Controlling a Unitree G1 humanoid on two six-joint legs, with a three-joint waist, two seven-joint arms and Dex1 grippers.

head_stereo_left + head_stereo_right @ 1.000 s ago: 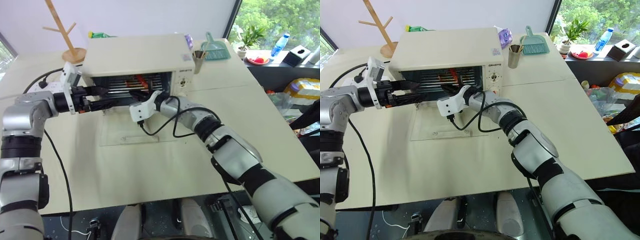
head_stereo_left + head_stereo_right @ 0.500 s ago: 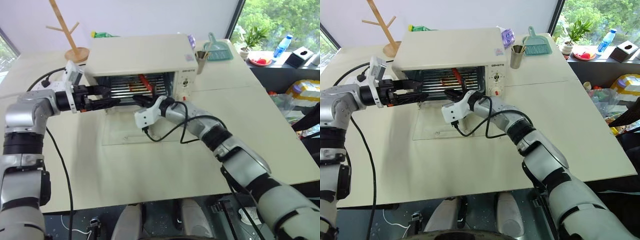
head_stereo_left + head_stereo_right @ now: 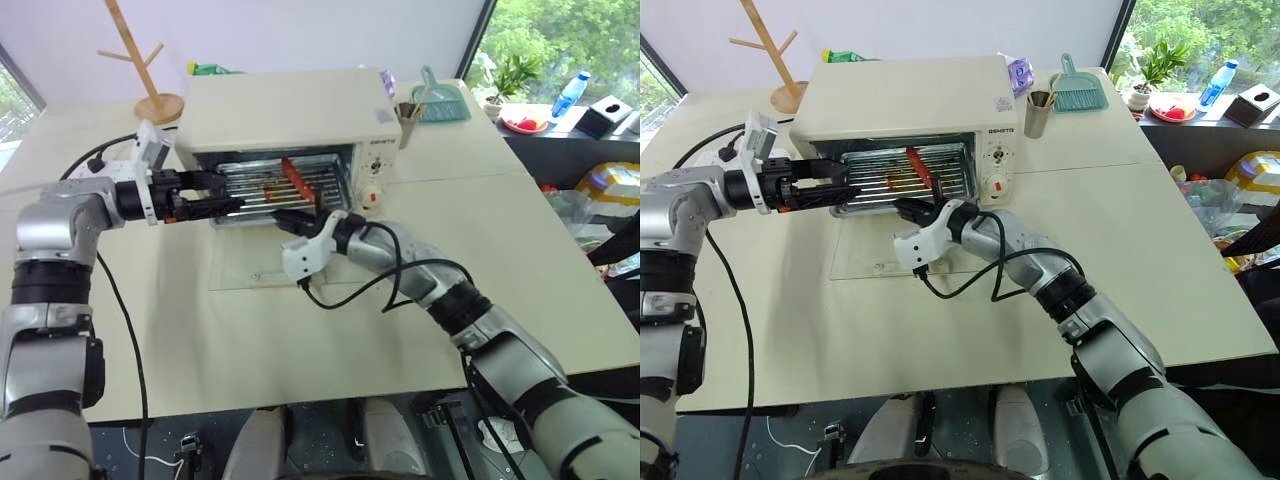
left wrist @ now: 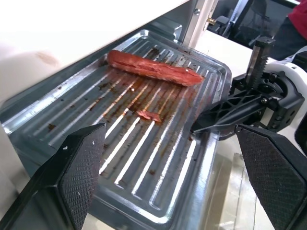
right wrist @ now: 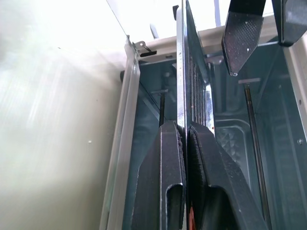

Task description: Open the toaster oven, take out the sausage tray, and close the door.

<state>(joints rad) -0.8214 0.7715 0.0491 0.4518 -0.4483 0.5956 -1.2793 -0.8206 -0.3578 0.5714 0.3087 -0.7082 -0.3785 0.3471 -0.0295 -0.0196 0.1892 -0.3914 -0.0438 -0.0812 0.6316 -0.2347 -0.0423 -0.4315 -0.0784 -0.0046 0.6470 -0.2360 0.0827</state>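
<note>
Right hand (image 5: pixel 184 139) was clamped on the front rim of the sausage tray (image 4: pixel 144 143), fingers pinched above and below the edge. The tray was held level, partly drawn out of the toaster oven (image 3: pixel 290 105), long axis across the oven mouth. Sausage (image 4: pixel 153 68) was seen lying across that axis, toward the far side from the right hand. Left hand (image 3: pixel 235 203) was spread wide, unloaded, at the tray's left end. The door (image 3: pixel 250 268) was lying flat on the surface (image 3: pixel 520 230), below both hands.

You've got a wooden mug tree (image 3: pixel 770 55), teal dustpan (image 3: pixel 1074 88), metal cup (image 3: pixel 1038 112), green bottle (image 3: pixel 840 56) behind; tissue box (image 3: pixel 1252 104) far right.
</note>
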